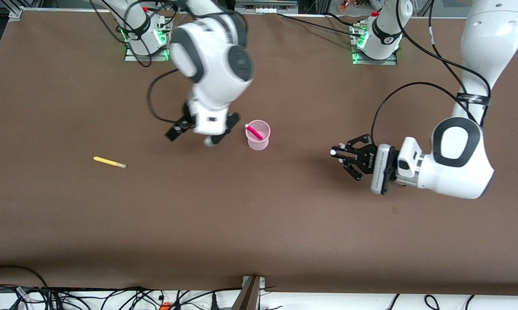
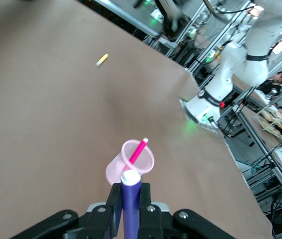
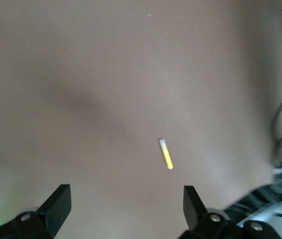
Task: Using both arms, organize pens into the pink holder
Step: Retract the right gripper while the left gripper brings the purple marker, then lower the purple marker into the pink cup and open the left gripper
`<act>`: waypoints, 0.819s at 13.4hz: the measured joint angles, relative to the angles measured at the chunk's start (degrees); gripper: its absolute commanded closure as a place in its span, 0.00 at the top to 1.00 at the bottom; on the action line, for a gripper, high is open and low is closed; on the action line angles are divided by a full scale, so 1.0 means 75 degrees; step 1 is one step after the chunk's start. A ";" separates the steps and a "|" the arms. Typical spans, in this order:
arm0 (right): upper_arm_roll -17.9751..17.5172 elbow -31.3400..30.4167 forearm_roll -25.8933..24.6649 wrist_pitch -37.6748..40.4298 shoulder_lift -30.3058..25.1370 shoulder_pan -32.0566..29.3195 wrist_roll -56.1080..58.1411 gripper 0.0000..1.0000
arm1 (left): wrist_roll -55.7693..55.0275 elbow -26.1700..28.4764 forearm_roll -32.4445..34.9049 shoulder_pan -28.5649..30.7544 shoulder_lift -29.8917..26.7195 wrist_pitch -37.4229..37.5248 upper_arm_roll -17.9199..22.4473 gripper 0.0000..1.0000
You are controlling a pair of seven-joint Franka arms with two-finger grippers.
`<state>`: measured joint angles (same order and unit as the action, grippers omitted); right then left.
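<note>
The pink holder (image 1: 259, 140) stands upright mid-table with a magenta pen (image 1: 254, 131) leaning inside it. A yellow pen (image 1: 109, 162) lies flat toward the right arm's end of the table. My right gripper (image 1: 203, 129) hovers just beside the holder, open and empty; its wrist view shows the wide-set gripper (image 3: 125, 194) over bare table with the yellow pen (image 3: 166, 153) below. My left gripper (image 1: 338, 153) is over the table toward the left arm's end, shut on a dark blue-purple pen (image 2: 130, 214) whose white cap points at the holder (image 2: 116, 172).
The brown table (image 1: 259, 224) carries only these items. Both arm bases (image 1: 373, 43) stand along its edge farthest from the front camera. Cables (image 1: 112, 297) run past its nearest edge.
</note>
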<state>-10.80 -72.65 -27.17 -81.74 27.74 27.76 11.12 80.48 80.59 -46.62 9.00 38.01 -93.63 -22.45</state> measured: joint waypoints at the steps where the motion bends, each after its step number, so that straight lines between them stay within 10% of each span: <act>1: 0.0030 0.0004 0.0481 -0.0043 -0.0262 -0.0476 0.0144 0.99 | 0.0027 -0.0002 -0.0148 -0.0155 0.0039 -0.0013 -0.0003 0.00; 3: 0.0370 0.0002 0.1275 -0.0060 -0.0693 -0.1134 0.0217 0.99 | 0.0051 -0.0023 -0.0351 -0.0441 0.0095 -0.0159 -0.0007 0.00; 7: 0.2548 -0.0148 0.3389 -0.0236 -0.1156 -0.1280 0.0220 0.99 | 0.0085 -0.0055 -0.0442 -0.1381 0.0104 -0.1303 -0.0035 0.00; 11: 0.3920 -0.1012 0.4074 -0.0495 -0.1489 -0.1325 0.0147 0.99 | 0.0102 -0.0054 -0.0441 -0.2461 0.0135 -0.1925 -0.0027 0.00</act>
<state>18.60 -80.24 3.39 -85.46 16.57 17.82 12.23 81.25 80.19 -49.93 -9.46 39.02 -108.07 -22.65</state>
